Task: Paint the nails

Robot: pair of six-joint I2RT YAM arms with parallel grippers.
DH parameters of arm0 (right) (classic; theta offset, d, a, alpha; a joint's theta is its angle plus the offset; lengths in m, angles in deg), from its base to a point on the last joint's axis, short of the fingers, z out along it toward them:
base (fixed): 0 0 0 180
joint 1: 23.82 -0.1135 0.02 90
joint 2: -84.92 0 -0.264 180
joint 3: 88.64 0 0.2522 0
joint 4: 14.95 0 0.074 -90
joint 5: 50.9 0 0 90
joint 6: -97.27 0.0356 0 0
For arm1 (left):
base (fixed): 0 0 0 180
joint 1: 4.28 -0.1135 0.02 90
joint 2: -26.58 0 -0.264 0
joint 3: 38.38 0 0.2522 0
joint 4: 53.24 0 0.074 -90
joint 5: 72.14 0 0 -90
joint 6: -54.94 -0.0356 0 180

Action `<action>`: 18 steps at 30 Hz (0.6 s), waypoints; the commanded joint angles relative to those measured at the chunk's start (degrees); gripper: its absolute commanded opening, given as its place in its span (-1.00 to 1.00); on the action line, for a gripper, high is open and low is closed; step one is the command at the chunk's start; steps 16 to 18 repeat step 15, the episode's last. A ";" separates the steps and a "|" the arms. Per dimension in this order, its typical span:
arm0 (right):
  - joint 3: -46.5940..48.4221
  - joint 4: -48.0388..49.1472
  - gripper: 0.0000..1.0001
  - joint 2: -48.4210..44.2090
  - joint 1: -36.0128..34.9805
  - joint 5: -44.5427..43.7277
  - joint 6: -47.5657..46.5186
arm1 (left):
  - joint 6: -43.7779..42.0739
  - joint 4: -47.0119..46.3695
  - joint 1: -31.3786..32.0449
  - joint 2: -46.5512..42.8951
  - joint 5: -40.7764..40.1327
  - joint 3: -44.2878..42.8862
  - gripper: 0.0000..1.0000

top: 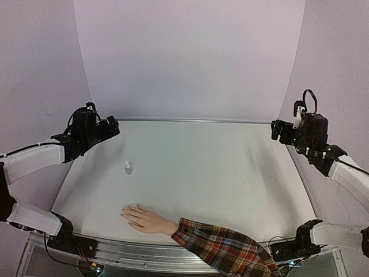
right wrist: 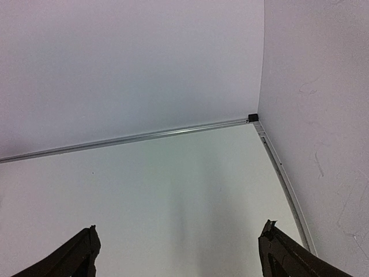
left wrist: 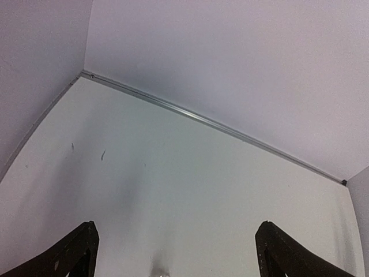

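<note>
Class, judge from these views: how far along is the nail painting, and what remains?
Done: nothing visible; the nails look bare, though tiny. In hand: nothing; left gripper and right gripper are open, empty, raised. Left: take the capped bottle, then paint every nail.

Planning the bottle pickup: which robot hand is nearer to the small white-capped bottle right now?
Left. The left hand hovers just beyond the bottle, slightly to its left; the right hand is far across the table, near its right edge.
</note>
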 commanded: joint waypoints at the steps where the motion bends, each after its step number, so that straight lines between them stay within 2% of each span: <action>1: -0.99 -1.08 0.96 -3.66 0.82 1.70 -0.92 | -3.72 0.12 -4.28 -6.44 2.64 0.02 0.99; 10: 0.07 -2.78 0.96 -5.20 0.88 -4.66 1.01 | -7.86 1.25 -6.82 -14.29 -1.05 0.51 0.99; 18: 0.65 -3.03 0.96 -6.05 0.95 -3.28 1.49 | -8.40 2.06 -6.81 -14.90 -1.56 -0.10 0.99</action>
